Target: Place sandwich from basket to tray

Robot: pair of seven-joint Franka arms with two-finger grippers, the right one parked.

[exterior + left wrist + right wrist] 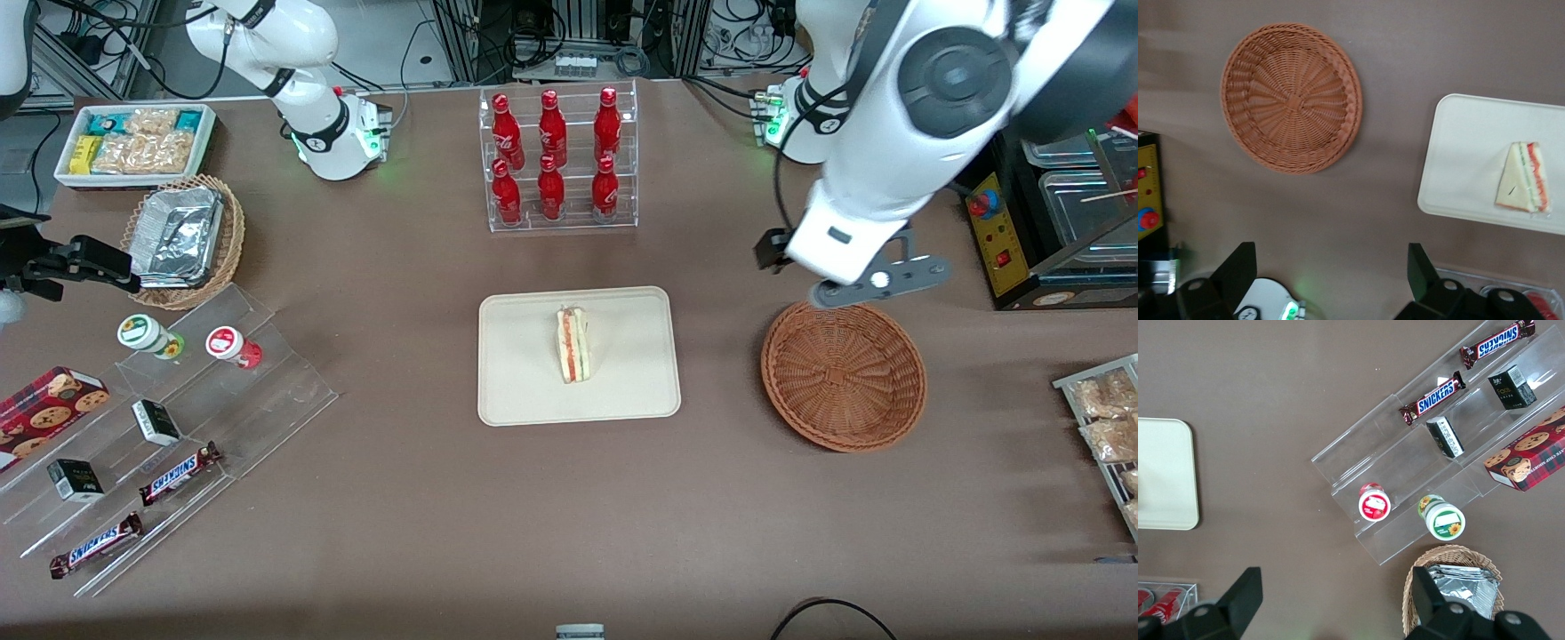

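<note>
Hovering wide open and empty, the gripper (1325, 273) is held above the bare basket (1291, 98); with the sandwich (574, 344) judged settled on the tray (524, 391) nearby, only a clear retreat is needed.

glossy white arm (898, 133), dark round joint cap, black-fingered gripper (1328, 273), green base light

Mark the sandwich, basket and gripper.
sandwich (574, 345): front view, bread face, on the tray.
basket (843, 376): front view, woven floor, empty.
gripper (1331, 267): left wrist view, midway between open fingers, above the table.
</note>
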